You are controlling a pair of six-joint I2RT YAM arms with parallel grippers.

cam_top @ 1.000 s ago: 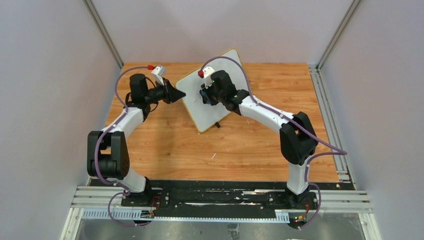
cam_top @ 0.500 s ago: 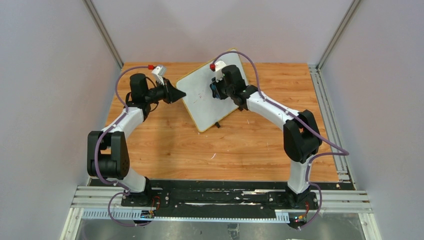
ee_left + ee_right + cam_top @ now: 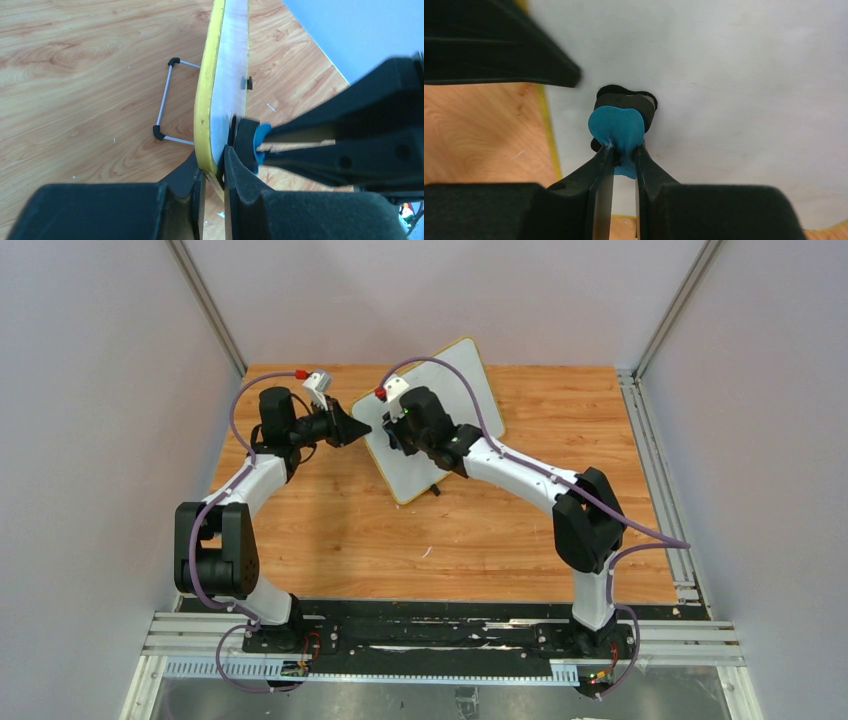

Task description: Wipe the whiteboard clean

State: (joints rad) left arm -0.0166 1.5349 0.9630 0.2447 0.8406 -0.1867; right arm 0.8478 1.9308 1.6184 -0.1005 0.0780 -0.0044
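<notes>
Wiping is the step in hand. The whiteboard [image 3: 402, 472] stands propped at the far middle of the counter [image 3: 450, 530]. The left tool [image 3: 212, 167] is closed on its yellow edge, steadying it. The right tool [image 3: 623, 155] is nearly closed, pinching a blue eraser [image 3: 616, 125] whose black pad touches the face near that edge. No writing shows, though the arm hides part. Next move, by judgement: sweep the pad over the hidden area, keeping pressure even.
</notes>
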